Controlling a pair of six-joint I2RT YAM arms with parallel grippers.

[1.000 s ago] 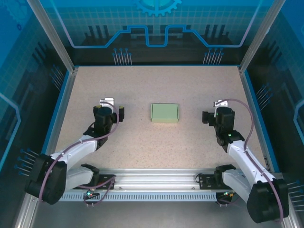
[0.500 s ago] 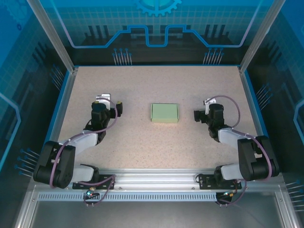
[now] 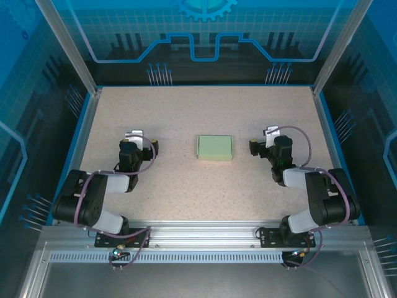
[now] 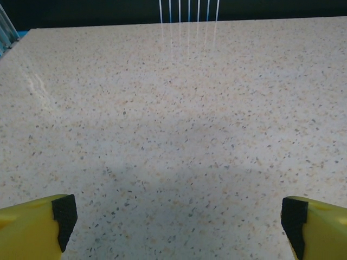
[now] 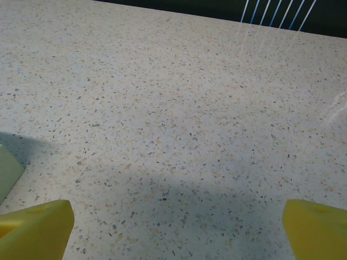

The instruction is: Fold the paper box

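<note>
The paper box [image 3: 215, 148], a small flat pale mint-green rectangle, lies closed in the middle of the speckled table. My left gripper [image 3: 144, 139] sits low over the table well to the left of it, open, its yellow fingertips [image 4: 38, 227] wide apart over bare tabletop. On the other side my right gripper [image 3: 262, 139] is open too, a short gap from the box's right edge. A corner of the paper box [image 5: 6, 170] shows at the left edge of the right wrist view, beside the yellow fingertips [image 5: 38, 230]. Nothing lies between either pair of fingers.
The table [image 3: 205, 105] is ringed by a blue rim and metal posts [image 3: 68, 49]. Both arms are folded back near their bases by the front rail [image 3: 198, 239]. Thin white rods [image 4: 190, 11] stand at the far edge.
Both grippers have come down toward the table. The right gripper slid a little left toward the box, and the left gripper shifted slightly left. The box has not moved.
</note>
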